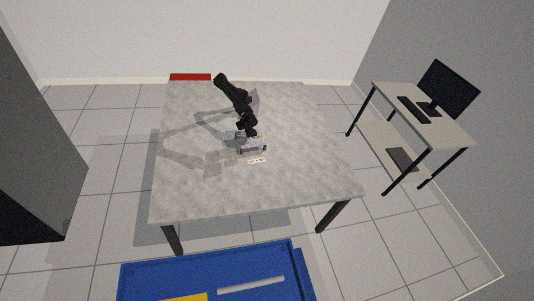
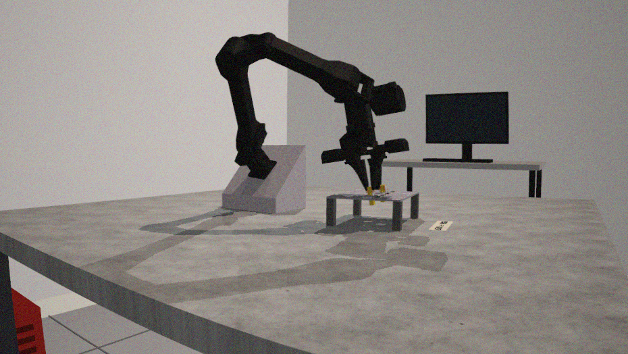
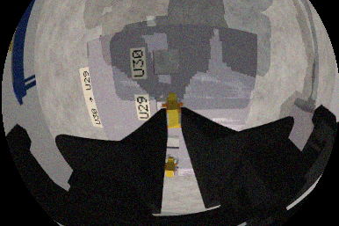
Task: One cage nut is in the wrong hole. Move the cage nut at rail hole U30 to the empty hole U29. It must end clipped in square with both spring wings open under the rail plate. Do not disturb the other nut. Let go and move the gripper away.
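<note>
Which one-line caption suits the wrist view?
The gripper grips a yellow cage nut beside the U29 label, with a second nut nearby.

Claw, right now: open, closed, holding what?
Claw: closed on the yellow cage nut beside the U29 label.

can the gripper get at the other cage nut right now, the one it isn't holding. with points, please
Probably not yet: the gripper [image 3: 173,113] is shut on a cage nut [image 3: 174,118], so its fingers are taken. Nothing seems to cover the other nut [image 3: 170,167], so it looks reachable once they are free.
</note>
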`<act>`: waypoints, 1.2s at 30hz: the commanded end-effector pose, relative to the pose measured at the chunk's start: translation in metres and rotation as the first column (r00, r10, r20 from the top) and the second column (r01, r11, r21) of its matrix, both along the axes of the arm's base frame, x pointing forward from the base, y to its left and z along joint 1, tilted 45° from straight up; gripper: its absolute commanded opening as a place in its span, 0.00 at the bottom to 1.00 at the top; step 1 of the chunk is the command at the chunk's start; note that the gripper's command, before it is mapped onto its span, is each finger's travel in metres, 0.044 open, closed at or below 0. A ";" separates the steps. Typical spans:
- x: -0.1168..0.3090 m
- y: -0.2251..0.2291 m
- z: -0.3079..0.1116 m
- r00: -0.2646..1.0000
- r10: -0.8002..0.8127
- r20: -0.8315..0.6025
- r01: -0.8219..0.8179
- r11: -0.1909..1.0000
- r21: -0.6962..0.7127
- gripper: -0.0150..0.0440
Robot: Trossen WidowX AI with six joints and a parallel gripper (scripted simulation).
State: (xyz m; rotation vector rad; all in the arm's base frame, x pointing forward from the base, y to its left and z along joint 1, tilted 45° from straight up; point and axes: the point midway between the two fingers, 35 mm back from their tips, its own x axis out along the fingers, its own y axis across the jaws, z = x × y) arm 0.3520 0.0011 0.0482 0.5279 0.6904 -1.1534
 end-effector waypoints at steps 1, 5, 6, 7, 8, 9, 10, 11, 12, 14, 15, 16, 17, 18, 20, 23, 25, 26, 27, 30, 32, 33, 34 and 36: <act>0.001 -0.001 0.000 1.000 -0.009 -0.001 0.009 1.000 -0.005 0.30; 0.001 -0.001 0.000 1.000 -0.010 -0.001 0.009 1.000 -0.005 0.30; 0.001 -0.001 0.000 1.000 -0.010 -0.001 0.010 1.000 -0.005 0.30; 0.001 -0.001 0.000 1.000 -0.011 -0.002 0.011 1.000 -0.006 0.30; 0.001 -0.001 0.000 1.000 -0.011 -0.002 0.011 1.000 -0.006 0.30; 0.001 -0.001 0.000 1.000 -0.012 -0.003 0.012 1.000 -0.006 0.30; 0.001 -0.001 0.000 1.000 -0.014 -0.005 0.014 1.000 -0.007 0.30; 0.001 -0.001 0.000 1.000 -0.015 -0.006 0.015 1.000 -0.007 0.30; 0.001 -0.001 0.000 1.000 -0.016 -0.007 0.016 1.000 -0.007 0.30; 0.001 -0.001 0.000 1.000 -0.019 -0.010 0.019 1.000 -0.008 0.30; 0.002 -0.001 0.000 1.000 -0.020 -0.011 0.020 1.000 -0.009 0.30; 0.002 -0.001 0.000 1.000 -0.022 -0.012 0.022 1.000 -0.009 0.30; 0.002 -0.001 0.000 1.000 -0.023 -0.013 0.023 1.000 -0.009 0.30; 0.002 -0.001 0.000 1.000 -0.024 -0.015 0.024 1.000 -0.010 0.30; 0.002 -0.001 0.000 0.999 -0.027 -0.017 0.027 1.000 -0.011 0.30; 0.002 -0.001 0.000 0.999 -0.031 -0.021 0.031 0.999 -0.012 0.30; 0.002 -0.001 0.000 0.999 -0.034 -0.023 0.033 0.999 -0.013 0.30; 0.002 -0.001 0.000 0.999 -0.034 -0.024 0.034 0.999 -0.013 0.30; 0.002 -0.001 0.000 0.999 -0.034 -0.024 0.034 0.999 -0.013 0.30; 0.003 -0.001 0.000 0.999 -0.037 -0.026 0.036 0.999 -0.014 0.30; 0.003 -0.001 0.000 0.999 -0.039 -0.028 0.039 0.999 -0.015 0.30; 0.003 -0.001 0.000 0.999 -0.040 -0.030 0.040 0.999 -0.015 0.30; 0.003 -0.001 0.000 0.999 -0.042 -0.031 0.041 0.999 -0.016 0.30; 0.003 -0.001 0.000 0.998 -0.044 -0.033 0.043 0.999 -0.016 0.30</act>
